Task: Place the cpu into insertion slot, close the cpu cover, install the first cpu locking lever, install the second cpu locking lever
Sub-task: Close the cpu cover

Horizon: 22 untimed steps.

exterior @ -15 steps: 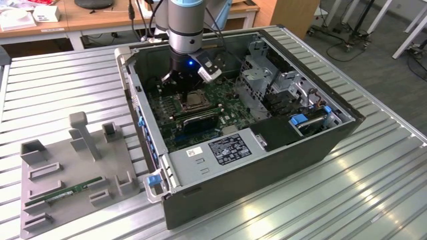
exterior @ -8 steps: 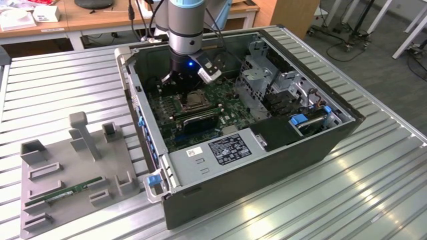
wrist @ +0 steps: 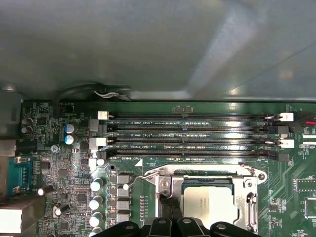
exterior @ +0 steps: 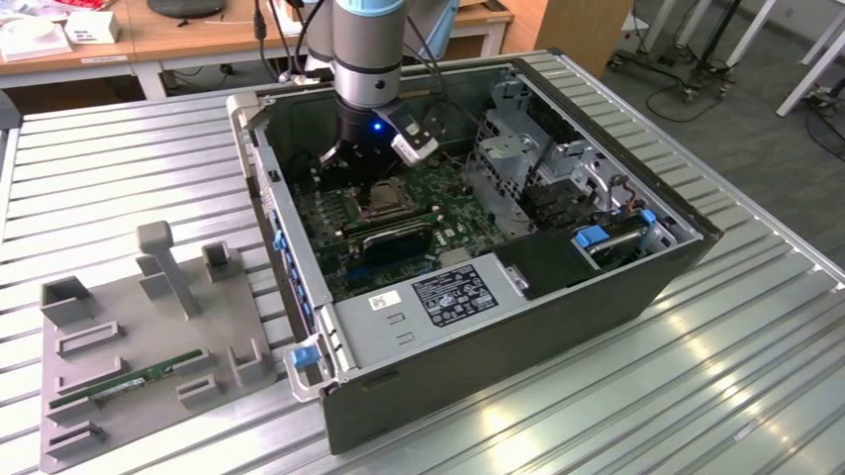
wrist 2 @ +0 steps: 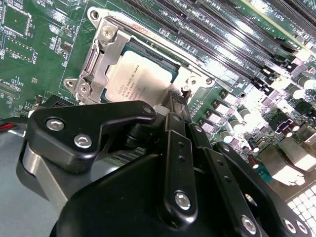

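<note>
One cpu (wrist 2: 138, 81), silver-grey top up, lying flat in the socket (wrist: 206, 182) at the middle of the board (wrist: 59, 173).

One cover (wrist 2: 106, 52), a silvery frame, lying down around the cpu's edges, the chip's top showing through its open centre. In the first wrist view the same cover (wrist: 249, 207) borders the chip on the sides I can see.

One lever (wrist: 142, 176), a thin bent wire just beside the socket's corner. Whether it is latched I cannot tell.

One gripper (wrist 2: 174, 95), mine, black. Its fingers are drawn together with no gap showing between them, and their tips are at the socket's edge, just beside the cpu. Whether anything is pinched between them I cannot tell. In the exterior view my gripper (exterior: 363, 178) points straight down into the case (exterior: 634, 287), directly over the socket.

Four long memory slots (wrist: 192, 133), side by side and parallel, just beyond the socket.

Several upright capacitors (wrist: 96, 185), near the socket on the lever's side.

One power supply (exterior: 436, 297), grey, at the case's near end in the exterior view.

One ribbed metal table (exterior: 133, 168) under the case.

One grey tray (exterior: 79, 435) on the table, on the exterior view's left, well apart from the case, with a green memory stick (exterior: 133, 379) lying in it.
</note>
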{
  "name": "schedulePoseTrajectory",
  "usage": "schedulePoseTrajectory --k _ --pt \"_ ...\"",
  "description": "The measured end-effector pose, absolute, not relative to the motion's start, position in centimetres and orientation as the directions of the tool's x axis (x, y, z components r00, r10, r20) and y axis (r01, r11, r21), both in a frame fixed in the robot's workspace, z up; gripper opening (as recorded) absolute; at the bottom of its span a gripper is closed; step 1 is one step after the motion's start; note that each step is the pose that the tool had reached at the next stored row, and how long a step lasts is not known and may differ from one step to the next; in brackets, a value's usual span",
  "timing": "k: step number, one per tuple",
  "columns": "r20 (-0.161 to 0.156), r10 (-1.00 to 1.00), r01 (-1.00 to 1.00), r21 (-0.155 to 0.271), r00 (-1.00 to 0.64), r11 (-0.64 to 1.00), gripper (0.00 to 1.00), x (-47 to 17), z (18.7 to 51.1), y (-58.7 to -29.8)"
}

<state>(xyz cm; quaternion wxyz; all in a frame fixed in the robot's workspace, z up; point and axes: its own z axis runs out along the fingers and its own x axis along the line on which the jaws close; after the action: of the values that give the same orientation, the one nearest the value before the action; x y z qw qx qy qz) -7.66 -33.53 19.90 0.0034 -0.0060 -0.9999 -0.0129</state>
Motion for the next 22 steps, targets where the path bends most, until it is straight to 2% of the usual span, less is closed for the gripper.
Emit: schedulePoseTrajectory --k 22 --pt "0.007 0.012 0.012 0.026 -1.000 1.000 0.11 -7.7 22.1 -33.5"
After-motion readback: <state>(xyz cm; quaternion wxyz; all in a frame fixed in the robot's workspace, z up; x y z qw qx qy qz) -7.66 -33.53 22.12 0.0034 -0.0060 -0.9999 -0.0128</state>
